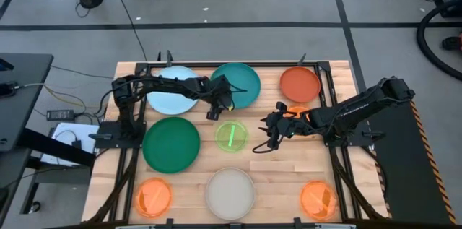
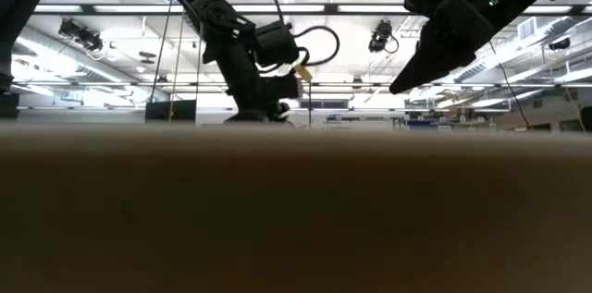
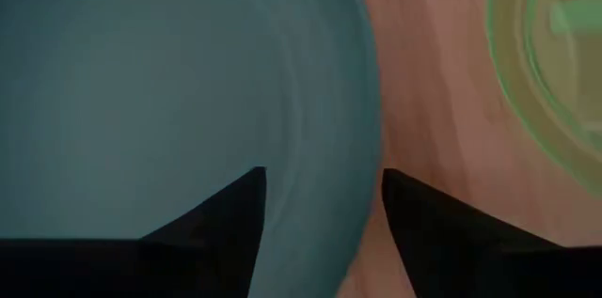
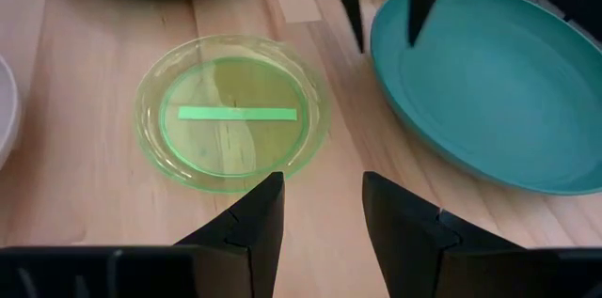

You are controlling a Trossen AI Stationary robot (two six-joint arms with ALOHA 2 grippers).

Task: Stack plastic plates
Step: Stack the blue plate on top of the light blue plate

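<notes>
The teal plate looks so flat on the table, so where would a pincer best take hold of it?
Probably at the raised rim of the teal plate, on the edge facing the neon-green plate. The left pincer already straddles that rim, one finger inside, one outside. The flat middle offers nothing to pinch.

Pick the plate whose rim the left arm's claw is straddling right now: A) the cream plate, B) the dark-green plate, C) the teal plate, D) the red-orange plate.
C. In the high view the left claw sits at the edge of the teal plate, and the left wrist view shows its open fingers on either side of that plate's rim, with the neon-green plate lying just beyond on the table.
</notes>
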